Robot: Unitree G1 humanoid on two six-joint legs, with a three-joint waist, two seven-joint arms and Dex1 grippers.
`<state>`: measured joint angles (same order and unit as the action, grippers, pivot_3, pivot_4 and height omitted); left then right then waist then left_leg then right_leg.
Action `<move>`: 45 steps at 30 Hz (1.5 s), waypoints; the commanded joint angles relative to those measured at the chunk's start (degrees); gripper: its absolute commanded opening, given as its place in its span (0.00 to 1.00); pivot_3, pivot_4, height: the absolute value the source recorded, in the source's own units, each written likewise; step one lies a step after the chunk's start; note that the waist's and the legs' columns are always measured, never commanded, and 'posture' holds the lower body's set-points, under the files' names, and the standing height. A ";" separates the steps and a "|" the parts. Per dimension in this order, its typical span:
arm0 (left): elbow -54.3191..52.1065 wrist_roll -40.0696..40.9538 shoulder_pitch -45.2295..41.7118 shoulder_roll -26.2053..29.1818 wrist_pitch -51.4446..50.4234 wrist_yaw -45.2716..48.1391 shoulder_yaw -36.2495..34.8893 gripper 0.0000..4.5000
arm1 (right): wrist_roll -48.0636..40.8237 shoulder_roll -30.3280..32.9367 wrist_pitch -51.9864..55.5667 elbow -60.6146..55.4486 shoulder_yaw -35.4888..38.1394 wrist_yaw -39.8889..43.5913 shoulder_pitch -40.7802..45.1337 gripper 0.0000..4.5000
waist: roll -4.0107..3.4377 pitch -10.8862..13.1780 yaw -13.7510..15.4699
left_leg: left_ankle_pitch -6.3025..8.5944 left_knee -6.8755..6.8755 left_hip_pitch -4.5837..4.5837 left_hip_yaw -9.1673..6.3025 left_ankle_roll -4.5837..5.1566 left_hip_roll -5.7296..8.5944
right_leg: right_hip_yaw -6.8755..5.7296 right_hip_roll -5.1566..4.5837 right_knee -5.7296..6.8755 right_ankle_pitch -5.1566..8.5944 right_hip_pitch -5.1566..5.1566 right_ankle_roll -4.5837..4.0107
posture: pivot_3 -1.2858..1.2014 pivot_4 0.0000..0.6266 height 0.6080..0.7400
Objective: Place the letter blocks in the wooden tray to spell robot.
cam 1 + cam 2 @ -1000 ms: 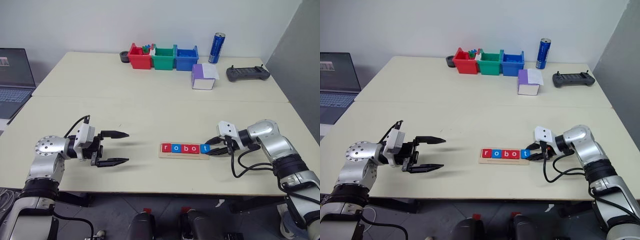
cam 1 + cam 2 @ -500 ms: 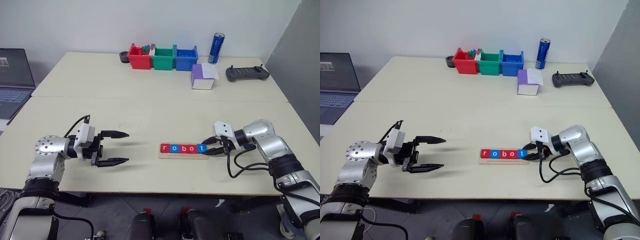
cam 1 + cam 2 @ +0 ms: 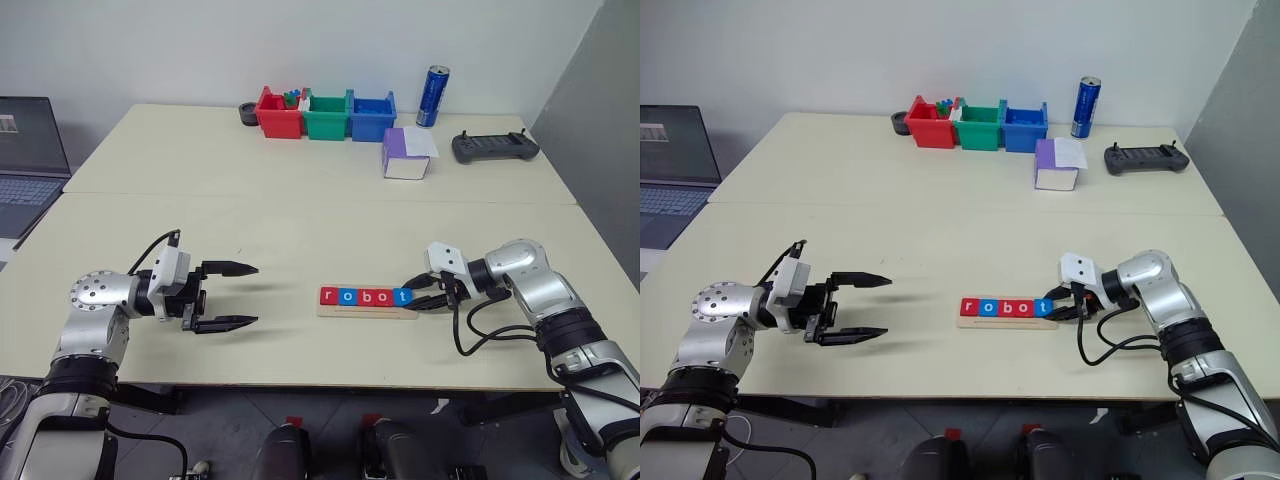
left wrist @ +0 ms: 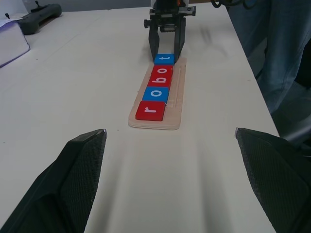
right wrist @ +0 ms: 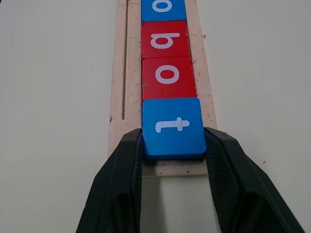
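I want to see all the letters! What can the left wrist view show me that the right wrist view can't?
The left wrist view takes in the red r tile, so the row reads r, o, b, o, t, plus the left gripper, standing open. The right wrist view gives a close look at the right gripper's fingers pressed against both sides of the blue t tile. Both share the wooden tray, the red b and o tiles, and the t.

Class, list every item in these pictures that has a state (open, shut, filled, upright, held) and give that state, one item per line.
Left claw: open, holding nothing.
Right claw: shut on the blue t tile.
Blue t tile: gripped at the tray's end.
Pale wooden tray: filled, five tiles reading robot.
Blue drink can: upright.
Red plastic bin: holds small pieces.
Grey laptop: open.
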<state>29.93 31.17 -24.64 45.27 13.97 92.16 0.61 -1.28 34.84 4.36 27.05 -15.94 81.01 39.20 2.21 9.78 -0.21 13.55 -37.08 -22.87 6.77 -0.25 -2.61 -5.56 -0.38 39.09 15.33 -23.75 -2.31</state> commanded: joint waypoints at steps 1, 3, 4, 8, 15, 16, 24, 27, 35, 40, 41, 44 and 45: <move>-0.15 0.00 -1.22 0.52 0.08 0.34 -1.33 1.00 | -0.85 0.24 0.99 -2.10 0.31 0.85 1.08 0.32 | 0.00 0.00 0.00 | 0.00 0.00 0.00 0.00 0.00 0.00 | 0.00 0.00 0.00 0.00 0.00 0.00 | 0.52 0.24 1.00; -0.13 -0.01 -1.31 0.61 0.04 0.34 -1.29 1.00 | -1.05 0.21 1.31 -2.17 0.36 1.17 1.17 0.48 | 0.00 0.00 0.00 | 0.00 0.00 0.00 0.00 0.00 0.00 | 0.00 0.00 0.00 0.00 0.00 0.00 | 0.52 0.24 1.00; -0.10 -0.01 -1.36 0.65 0.01 0.34 -1.24 1.00 | -1.11 0.28 1.41 -2.15 0.33 1.49 1.24 0.54 | 0.00 0.00 0.00 | 0.00 0.00 0.00 0.00 0.00 0.00 | 0.00 0.00 0.00 0.00 0.00 0.00 | 0.52 0.24 1.00; -0.17 0.07 -1.36 0.80 -0.17 0.34 -1.23 1.00 | -1.91 1.04 1.04 -2.75 1.70 1.91 2.21 0.84 | -0.01 0.01 0.00 | 0.00 0.00 -0.01 0.00 0.00 0.00 | 0.00 0.00 0.00 0.00 0.00 0.00 | 0.52 0.24 1.00; -0.15 0.03 -1.51 0.96 -0.19 0.34 -1.38 1.00 | -8.93 6.42 9.93 -11.98 7.80 3.50 3.01 0.91 | -0.04 0.03 0.10 | 0.00 0.01 -0.04 -0.01 0.00 0.00 | -0.01 0.00 -0.01 0.00 -0.04 0.00 | 0.52 0.24 1.00; -0.16 0.04 -1.51 0.93 -0.19 0.34 -1.44 1.00 | -9.61 7.20 11.38 -13.39 8.59 2.82 2.20 0.91 | -0.04 0.03 0.11 | 0.00 0.01 -0.04 -0.02 0.00 0.00 | -0.02 -0.01 -0.03 0.00 -0.03 0.00 | 0.52 0.24 1.00; -5.23 3.98 3.12 5.73 -1.43 0.34 -2.04 1.00 | -19.01 17.71 23.83 -27.23 25.66 -1.29 -17.44 0.91 | -0.05 0.05 0.29 | 0.01 0.03 -0.10 0.00 0.00 0.03 | 0.01 -0.05 -0.08 0.00 -0.06 -0.01 | 0.52 0.24 1.00; -6.92 5.98 4.28 9.89 -3.44 0.34 -3.44 1.00 | -23.20 22.58 26.65 -32.89 35.09 0.88 -29.45 0.91 | -0.06 0.07 0.61 | 0.04 0.09 -0.10 -0.05 -0.03 0.05 | -0.06 -0.06 -0.11 0.04 -0.06 -0.05 | 0.52 0.24 1.00; -8.75 3.92 3.36 6.11 -5.26 0.34 -3.50 1.00 | -20.90 13.84 25.02 -34.47 23.99 -9.48 -23.24 0.91 | -0.16 0.07 -0.58 | 0.02 0.11 0.31 -0.11 0.01 -0.09 | -0.05 0.10 -0.07 -0.16 0.14 0.32 | 0.52 0.24 1.00; -11.80 3.02 4.13 4.91 -7.67 0.33 -4.63 1.00 | -17.83 10.86 21.46 -30.60 16.05 -9.38 -19.40 0.91 | -0.16 0.07 0.13 | -0.02 0.09 -0.22 -0.04 0.03 -0.07 | 0.04 0.14 -0.06 -0.12 -0.27 0.26 | 0.52 0.24 1.00; -12.06 2.82 4.41 4.98 -7.89 0.33 -4.82 1.00 | -16.79 9.82 19.94 -28.36 15.01 -10.11 -18.16 0.91 | -0.15 0.07 0.14 | -0.01 0.09 -0.23 -0.02 0.03 -0.06 | 0.07 0.14 -0.08 -0.12 -0.27 0.26 | 0.52 0.24 1.00; -12.71 2.24 4.77 4.84 -8.51 0.26 -5.34 1.00 | -13.82 7.46 15.49 -22.36 12.83 -12.06 -14.89 0.87 | -0.15 0.07 0.15 | 0.00 0.08 -0.30 0.06 0.01 0.00 | 0.17 0.10 -0.14 -0.12 -0.31 0.26 | 0.52 0.24 1.00; -13.02 2.12 4.82 4.77 -8.76 0.16 -5.48 1.00 | -12.56 6.93 13.92 -20.58 12.06 -12.73 -14.05 0.83 | -0.14 0.08 0.14 | 0.00 0.08 -0.30 0.09 0.01 0.01 | 0.20 0.09 -0.15 -0.12 -0.32 0.26 | 0.52 0.24 1.00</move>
<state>18.82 33.39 -19.86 49.87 5.44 92.12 -2.92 -15.73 41.82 21.74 4.79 -3.71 69.40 23.54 2.07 9.86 -0.08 13.55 -37.02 -23.18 6.87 -0.24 -2.59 -5.34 -0.30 38.95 15.20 -24.09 -2.05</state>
